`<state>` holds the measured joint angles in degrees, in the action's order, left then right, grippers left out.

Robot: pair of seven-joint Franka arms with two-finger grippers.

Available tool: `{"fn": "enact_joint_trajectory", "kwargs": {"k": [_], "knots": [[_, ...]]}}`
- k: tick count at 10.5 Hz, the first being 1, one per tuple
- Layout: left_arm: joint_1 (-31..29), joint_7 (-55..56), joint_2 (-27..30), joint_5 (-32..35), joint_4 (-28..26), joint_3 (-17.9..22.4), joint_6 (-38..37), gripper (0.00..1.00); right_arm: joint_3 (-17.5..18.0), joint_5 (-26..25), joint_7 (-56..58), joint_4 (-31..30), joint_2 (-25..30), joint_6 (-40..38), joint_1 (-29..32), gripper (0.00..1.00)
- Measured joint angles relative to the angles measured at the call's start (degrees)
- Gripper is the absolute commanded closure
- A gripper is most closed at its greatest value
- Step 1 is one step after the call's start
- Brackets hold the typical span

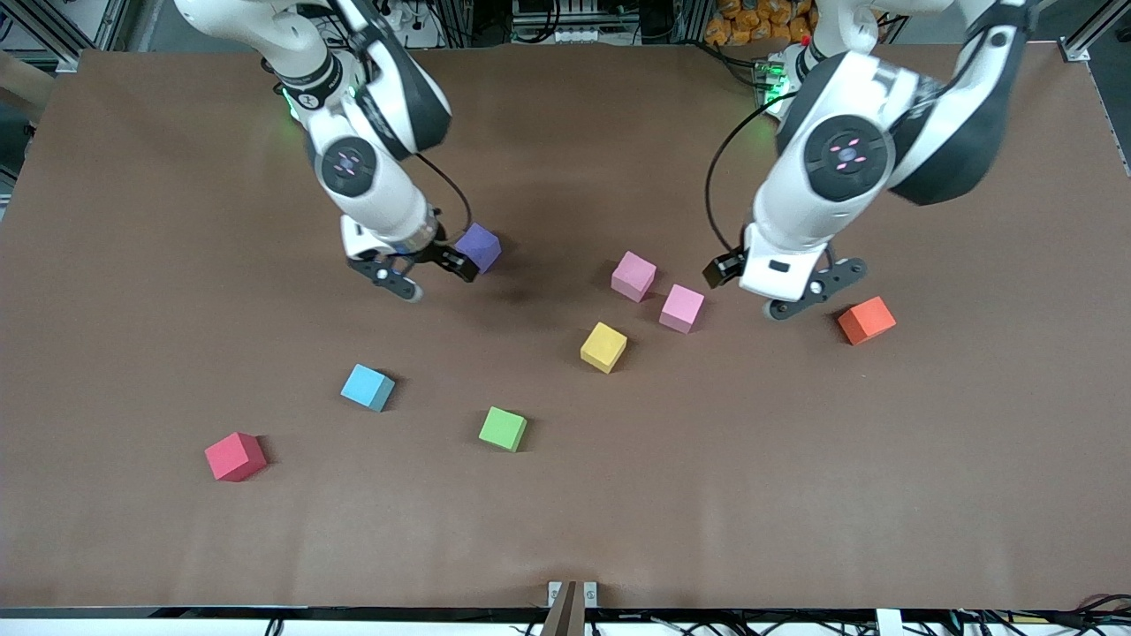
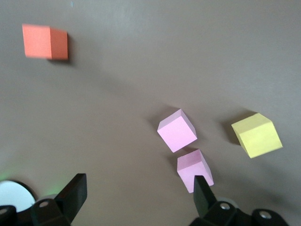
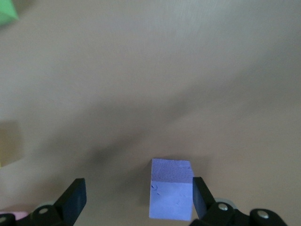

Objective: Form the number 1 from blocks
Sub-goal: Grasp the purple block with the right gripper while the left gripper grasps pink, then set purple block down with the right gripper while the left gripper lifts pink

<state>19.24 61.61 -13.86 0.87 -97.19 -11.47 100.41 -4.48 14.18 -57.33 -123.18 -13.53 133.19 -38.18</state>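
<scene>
The purple block (image 1: 479,246) lies on the table, with my right gripper (image 1: 426,272) open over it. In the right wrist view the purple block (image 3: 171,189) shows inside the span of the right gripper (image 3: 136,197), close against one finger (image 3: 200,195); I cannot tell if they touch. My left gripper (image 1: 786,287) hangs open and holds nothing, between a pink block (image 1: 681,307) and the orange cube (image 1: 866,319). A second pink block (image 1: 633,276) and the yellow block (image 1: 603,346) lie near the first. The light blue block (image 1: 368,387) and green block (image 1: 503,428) sit nearer the front camera.
A red cube (image 1: 235,456) lies near the front toward the right arm's end. The left wrist view shows the orange cube (image 2: 45,41), both pink blocks (image 2: 177,130) (image 2: 194,169), the yellow block (image 2: 256,134) and the open left gripper (image 2: 138,193). Brown table (image 1: 795,495) all round.
</scene>
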Motion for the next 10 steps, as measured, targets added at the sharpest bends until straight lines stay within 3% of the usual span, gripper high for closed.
{"fn": "enact_joint_trajectory", "kwargs": {"k": [3,6,10], "knots": [[4.1,12.0,-1.1,-0.1,-9.1,-0.2,10.2,0.00,0.1,2.3,0.0,-0.5,-5.3,1.1,-1.4,0.00],[4.7,22.2,-6.0,-1.5,-10.1,-0.2,17.4,0.00,0.7,2.9,0.0,-2.6,-5.4,0.9,-2.2,0.00],[3.1,25.3,-7.9,-2.4,-8.9,0.3,19.0,0.00,1.4,4.0,0.0,-4.0,-5.3,1.0,-3.7,0.00]]}}
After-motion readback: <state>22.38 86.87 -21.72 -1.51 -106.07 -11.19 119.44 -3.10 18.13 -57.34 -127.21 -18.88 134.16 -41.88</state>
